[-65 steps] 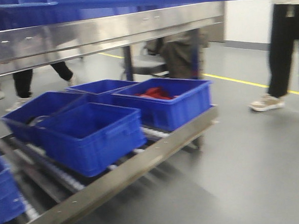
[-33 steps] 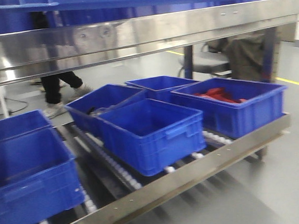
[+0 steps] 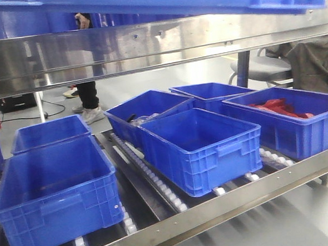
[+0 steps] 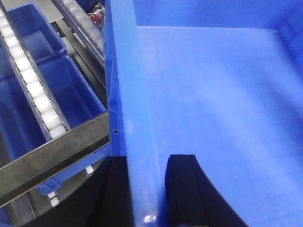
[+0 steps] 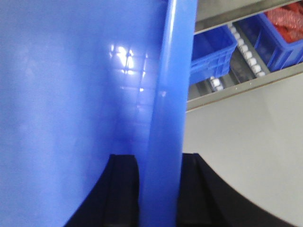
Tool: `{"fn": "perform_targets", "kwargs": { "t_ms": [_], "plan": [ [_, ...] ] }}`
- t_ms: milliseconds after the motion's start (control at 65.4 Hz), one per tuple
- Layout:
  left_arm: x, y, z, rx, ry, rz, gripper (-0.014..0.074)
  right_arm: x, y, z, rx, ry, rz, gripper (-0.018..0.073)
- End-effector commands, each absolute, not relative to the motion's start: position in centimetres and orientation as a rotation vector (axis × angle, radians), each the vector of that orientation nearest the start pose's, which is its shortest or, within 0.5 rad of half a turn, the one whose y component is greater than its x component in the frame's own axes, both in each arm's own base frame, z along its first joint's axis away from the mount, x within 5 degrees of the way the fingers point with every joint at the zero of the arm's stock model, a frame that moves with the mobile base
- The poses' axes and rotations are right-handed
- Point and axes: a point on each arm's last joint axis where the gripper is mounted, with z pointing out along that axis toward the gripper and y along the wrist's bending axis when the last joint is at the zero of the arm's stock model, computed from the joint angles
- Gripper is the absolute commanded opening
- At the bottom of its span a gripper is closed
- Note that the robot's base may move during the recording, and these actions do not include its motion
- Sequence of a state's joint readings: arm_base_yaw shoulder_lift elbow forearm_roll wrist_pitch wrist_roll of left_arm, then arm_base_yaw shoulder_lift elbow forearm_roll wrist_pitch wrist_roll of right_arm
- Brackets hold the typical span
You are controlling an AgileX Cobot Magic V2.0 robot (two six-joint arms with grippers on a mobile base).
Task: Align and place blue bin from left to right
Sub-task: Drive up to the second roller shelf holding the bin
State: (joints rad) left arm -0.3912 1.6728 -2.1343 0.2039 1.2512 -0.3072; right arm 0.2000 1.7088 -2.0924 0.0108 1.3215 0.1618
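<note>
The crate (image 3: 173, 0) is above the rail (image 3: 148, 43). The left tool (image 4: 147, 163) straddles its left wall; the right tool (image 5: 160, 161) straddles its right wall. Below, on the roller shelf (image 3: 156, 182), two bins (image 3: 57, 196) stand left, one behind the other; four bins (image 3: 202, 148) stand right, in two rows.

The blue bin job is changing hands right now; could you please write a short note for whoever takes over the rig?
Left gripper: shut on the blue bin's left wall, one finger on each side of the rim.
Right gripper: shut on its right wall, likewise.
Bin: looks empty, up above the rack's steel rail; darker bins sit on the roller shelf below.
Done: two-handed grip. Left: align, set down, release.
</note>
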Motion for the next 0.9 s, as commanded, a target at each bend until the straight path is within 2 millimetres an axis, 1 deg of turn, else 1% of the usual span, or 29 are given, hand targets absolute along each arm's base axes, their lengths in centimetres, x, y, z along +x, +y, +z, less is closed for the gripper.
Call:
{"fn": "perform_targets", "kwargs": {
  "t_ms": [0, 887],
  "plan": [
    [31.33, -10.82, 50.75, 0.078, 2.162, -0.099, -0.0009, 36.32, 6.89, 49.48, -0.059, 2.021, 0.173, -0.007],
    [31.33, -10.82, 50.75, 0.078, 2.162, -0.099, -0.0009, 36.32, 6.89, 49.48, -0.059, 2.021, 0.173, -0.007]
  ]
}}
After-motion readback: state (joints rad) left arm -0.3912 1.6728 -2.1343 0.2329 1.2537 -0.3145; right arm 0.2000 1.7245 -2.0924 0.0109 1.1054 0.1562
